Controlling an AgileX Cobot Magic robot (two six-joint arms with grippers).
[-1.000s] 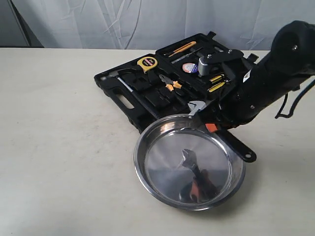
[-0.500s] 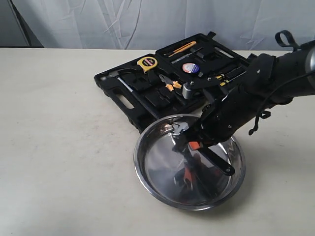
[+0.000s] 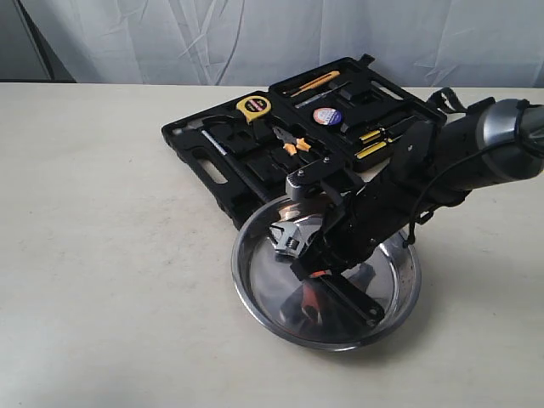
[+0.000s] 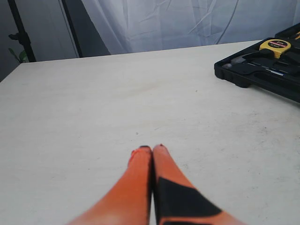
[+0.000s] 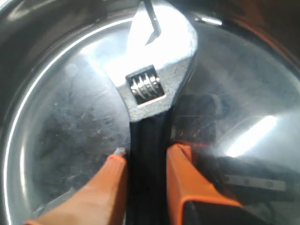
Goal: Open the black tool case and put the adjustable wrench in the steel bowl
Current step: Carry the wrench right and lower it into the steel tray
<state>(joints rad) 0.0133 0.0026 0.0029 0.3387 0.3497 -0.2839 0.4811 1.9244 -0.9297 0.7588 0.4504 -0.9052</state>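
Note:
The black tool case (image 3: 246, 157) lies open at the back of the table, tools in its moulded slots. In front of it sits the steel bowl (image 3: 255, 289). My right gripper (image 3: 321, 274) is down inside the bowl, shut on the black handle of the adjustable wrench (image 3: 289, 235), whose silver head points toward the bowl's left side. In the right wrist view the orange fingers (image 5: 110, 180) clamp the wrench (image 5: 154, 89) just above the bowl's shiny floor (image 5: 70, 122). My left gripper (image 4: 152, 149) is shut on nothing over bare table; one end of the case (image 4: 262, 70) shows beyond it.
Inside the case lie a yellow tape measure (image 3: 253, 106), orange-handled pliers (image 3: 293, 144) and yellow-and-black screwdrivers (image 3: 372, 143). A white cloth backdrop (image 3: 255, 38) hangs behind the table. The right arm (image 3: 442, 174) reaches over the case's right half.
My right gripper has carried the wrench from above the bowl's back rim down and leftward into the bowl. The left gripper's earlier state is not shown.

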